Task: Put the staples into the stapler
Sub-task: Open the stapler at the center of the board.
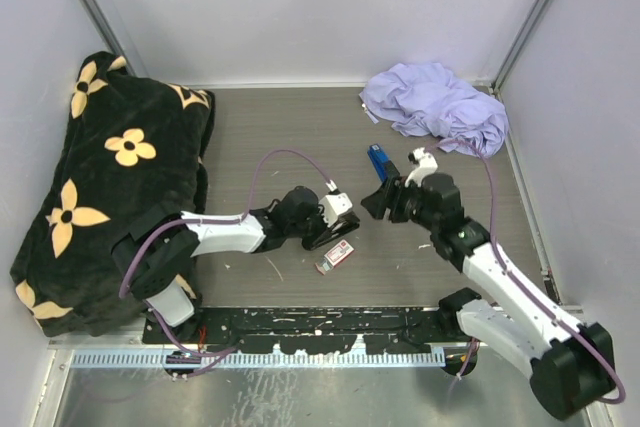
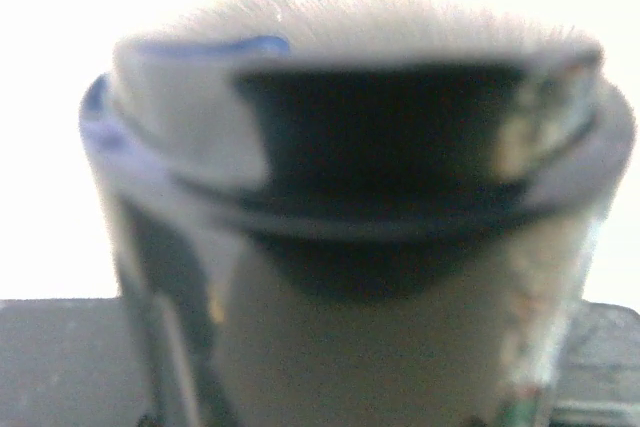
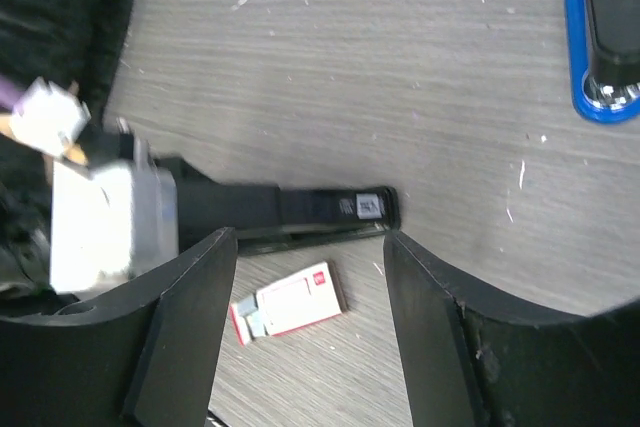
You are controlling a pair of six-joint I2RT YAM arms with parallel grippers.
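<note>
The grey wood-grain table [image 1: 280,137] is closed in by plain white walls [image 1: 300,7], and near its middle lies the black stapler [image 3: 310,207], with the left gripper [image 1: 342,223] clamped on one end. The box of staples [image 3: 290,302] lies flat just beside the black stapler, toward the arm bases, and the right gripper [image 3: 310,239] hangs above with fingers wide apart, holding nothing. Beyond the black stapler lies a blue stapler [image 1: 377,159], far to its left a flowered black blanket [image 1: 110,167], and behind it on the right a crumpled lilac cloth [image 1: 440,107]
</note>
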